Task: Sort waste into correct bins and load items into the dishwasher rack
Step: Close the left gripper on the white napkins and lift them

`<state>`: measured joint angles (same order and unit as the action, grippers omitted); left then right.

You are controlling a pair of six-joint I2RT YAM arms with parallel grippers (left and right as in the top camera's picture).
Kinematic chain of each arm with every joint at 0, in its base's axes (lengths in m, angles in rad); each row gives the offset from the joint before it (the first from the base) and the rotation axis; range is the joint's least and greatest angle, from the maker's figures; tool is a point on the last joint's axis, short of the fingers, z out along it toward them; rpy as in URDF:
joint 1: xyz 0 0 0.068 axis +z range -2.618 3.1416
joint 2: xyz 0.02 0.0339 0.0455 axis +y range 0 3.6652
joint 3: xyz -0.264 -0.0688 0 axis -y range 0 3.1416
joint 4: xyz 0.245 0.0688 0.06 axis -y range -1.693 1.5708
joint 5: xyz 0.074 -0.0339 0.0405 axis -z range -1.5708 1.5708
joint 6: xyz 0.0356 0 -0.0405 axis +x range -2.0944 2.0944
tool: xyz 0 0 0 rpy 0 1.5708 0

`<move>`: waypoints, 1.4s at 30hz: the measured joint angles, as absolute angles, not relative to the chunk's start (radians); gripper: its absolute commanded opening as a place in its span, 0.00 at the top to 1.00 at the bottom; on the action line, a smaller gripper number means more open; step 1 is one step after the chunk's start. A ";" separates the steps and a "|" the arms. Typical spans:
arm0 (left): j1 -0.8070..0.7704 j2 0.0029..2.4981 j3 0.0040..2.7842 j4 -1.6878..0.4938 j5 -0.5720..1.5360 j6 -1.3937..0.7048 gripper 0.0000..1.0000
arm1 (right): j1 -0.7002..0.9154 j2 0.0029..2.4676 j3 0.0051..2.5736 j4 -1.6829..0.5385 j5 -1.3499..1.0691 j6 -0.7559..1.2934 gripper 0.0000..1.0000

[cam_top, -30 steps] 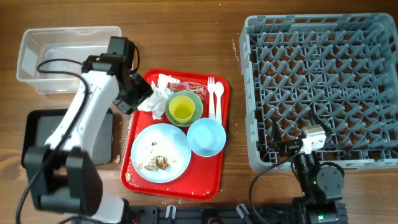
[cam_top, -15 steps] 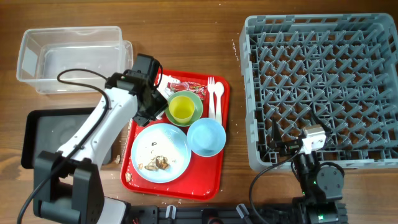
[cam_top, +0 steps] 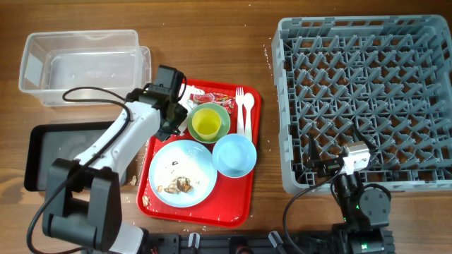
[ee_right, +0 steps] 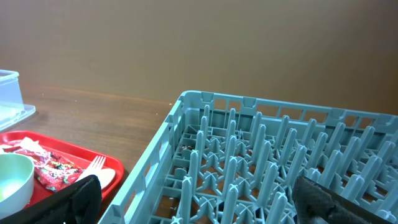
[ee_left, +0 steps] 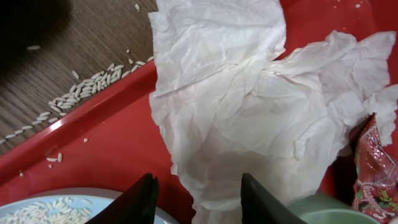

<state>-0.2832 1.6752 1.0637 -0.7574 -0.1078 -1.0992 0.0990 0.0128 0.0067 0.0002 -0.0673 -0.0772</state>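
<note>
A crumpled white napkin point(ee_left: 249, 106) lies on the red serving tray's back left corner, mostly under my left gripper point(cam_top: 174, 113) in the overhead view. The left gripper point(ee_left: 199, 202) is open, its two dark fingers straddling the napkin's lower end without pinching it. A red snack wrapper point(cam_top: 215, 98) lies just behind the pale green bowl point(cam_top: 220, 113), which holds the yellow cup point(cam_top: 207, 124). Brown scraps point(cam_top: 178, 185) sit on the light blue plate point(cam_top: 182, 173), beside the blue bowl point(cam_top: 234, 154). My right gripper point(ee_right: 205, 205) hangs wide open at the grey rack's point(cam_top: 367, 99) near left corner.
A white fork point(cam_top: 240, 106) and spoon point(cam_top: 248, 109) lie at the red tray's point(cam_top: 240, 201) back right. The clear tub point(cam_top: 78, 67) stands at the back left, with the black tray point(cam_top: 49, 152) in front of it. Rice grains are scattered beside the red tray's left rim.
My left gripper has moved right from the tray's left edge to over the napkin, and its jaws have narrowed a little. The right arm has stayed still.
</note>
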 measured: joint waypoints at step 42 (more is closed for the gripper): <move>-0.286 1.224 1.038 -0.668 -0.205 -1.119 0.96 | 0.099 0.013 0.007 0.000 -0.067 -0.077 0.00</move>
